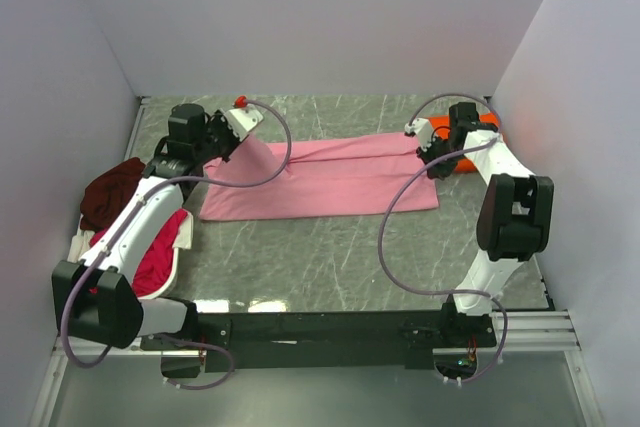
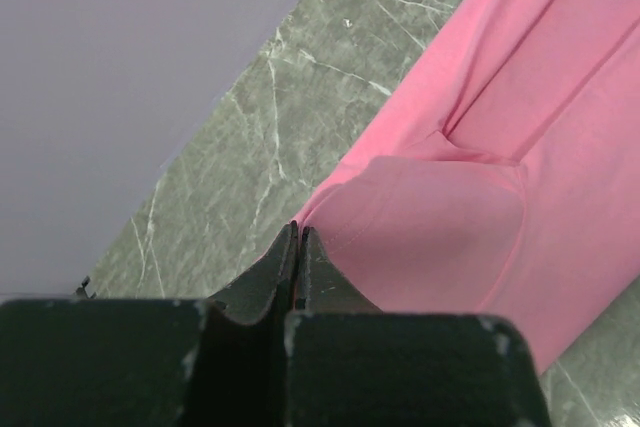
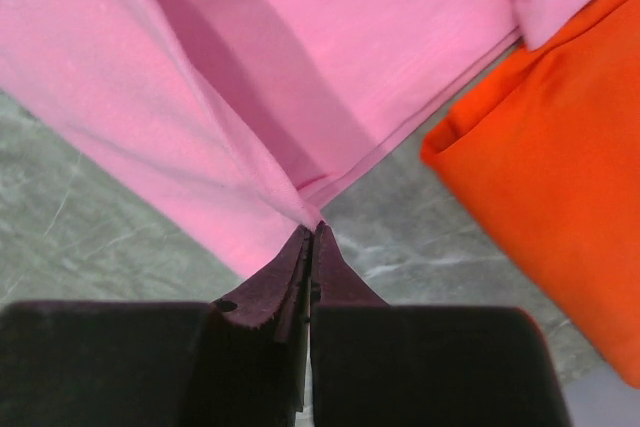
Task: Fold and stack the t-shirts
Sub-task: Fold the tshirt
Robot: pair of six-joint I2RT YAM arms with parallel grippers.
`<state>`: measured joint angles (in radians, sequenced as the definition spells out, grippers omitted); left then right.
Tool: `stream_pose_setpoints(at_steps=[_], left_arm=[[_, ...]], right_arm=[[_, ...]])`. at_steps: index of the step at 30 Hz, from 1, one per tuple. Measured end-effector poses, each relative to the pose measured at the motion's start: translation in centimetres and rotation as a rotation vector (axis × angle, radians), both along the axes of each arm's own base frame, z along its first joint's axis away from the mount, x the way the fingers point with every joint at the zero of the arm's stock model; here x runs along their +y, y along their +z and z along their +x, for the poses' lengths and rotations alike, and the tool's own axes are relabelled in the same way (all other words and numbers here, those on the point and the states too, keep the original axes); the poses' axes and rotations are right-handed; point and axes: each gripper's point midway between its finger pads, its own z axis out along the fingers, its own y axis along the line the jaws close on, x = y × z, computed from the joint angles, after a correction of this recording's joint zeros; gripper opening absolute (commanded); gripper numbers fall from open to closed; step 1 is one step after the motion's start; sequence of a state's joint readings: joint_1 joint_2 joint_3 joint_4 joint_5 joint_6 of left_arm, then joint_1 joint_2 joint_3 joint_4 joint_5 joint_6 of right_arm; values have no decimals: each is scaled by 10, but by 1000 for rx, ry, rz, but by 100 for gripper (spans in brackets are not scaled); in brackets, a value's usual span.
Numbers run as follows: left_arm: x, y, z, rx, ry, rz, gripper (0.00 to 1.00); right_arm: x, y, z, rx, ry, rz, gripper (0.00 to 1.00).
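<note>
Jaws closed, seemingly pinching pink t-shirt [image 1: 330,182] at opposite ends

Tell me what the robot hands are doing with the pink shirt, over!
Left gripper shut on pink shirt edge, cloth tented up. Right gripper shut on its other end. Orange shirt lies close beside that end.

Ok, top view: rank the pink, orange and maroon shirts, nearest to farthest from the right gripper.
1. pink shirt, centre, pinched in the jaws of the right gripper.
2. orange shirt, just behind it, far right.
3. maroon shirt, far left.
</note>
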<state>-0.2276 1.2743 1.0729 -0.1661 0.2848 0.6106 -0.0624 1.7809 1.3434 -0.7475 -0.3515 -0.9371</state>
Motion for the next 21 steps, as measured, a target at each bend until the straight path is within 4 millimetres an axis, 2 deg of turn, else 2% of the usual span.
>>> stream_pose_setpoints(at_steps=[3, 8, 21], left_arm=[[0, 0, 9, -2, 3, 10, 0], [3, 1, 20, -8, 13, 27, 0], [6, -7, 25, 8, 20, 33, 0]], right_arm=[[0, -1, 9, 5, -17, 7, 0], [-1, -9, 10, 36, -31, 9, 0], [-3, -10, 8, 51, -52, -1, 0]])
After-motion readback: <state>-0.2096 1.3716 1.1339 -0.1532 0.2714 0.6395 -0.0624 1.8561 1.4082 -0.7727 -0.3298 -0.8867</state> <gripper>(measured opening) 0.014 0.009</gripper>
